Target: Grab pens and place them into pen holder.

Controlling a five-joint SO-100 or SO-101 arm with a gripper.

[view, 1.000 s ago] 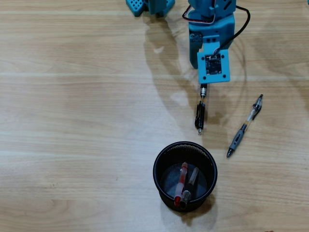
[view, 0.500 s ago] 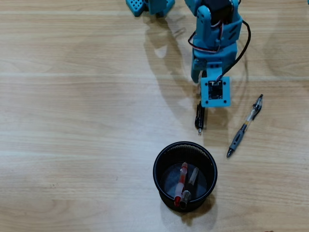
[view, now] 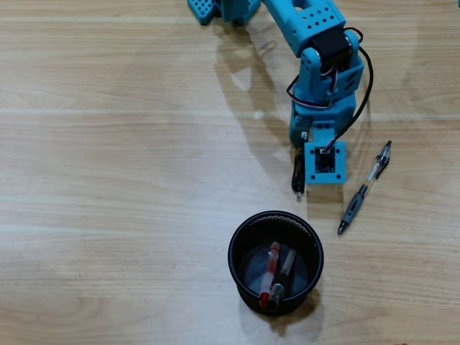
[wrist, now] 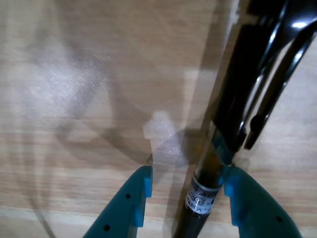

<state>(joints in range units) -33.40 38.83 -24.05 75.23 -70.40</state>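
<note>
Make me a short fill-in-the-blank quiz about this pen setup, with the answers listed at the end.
1. The pen holder already contains ____ pens.
2. In the wrist view the gripper has its fingertips on either side of the ____ pen, with its jaws open.
3. In the overhead view the grey-grip pen lies to the ____ of the arm.
4. Both pens outside the holder lie on the ____.

Answers: two; black; right; table

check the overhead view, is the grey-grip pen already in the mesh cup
No, the grey-grip pen lies on the table right of the gripper, outside the mesh cup.
</note>
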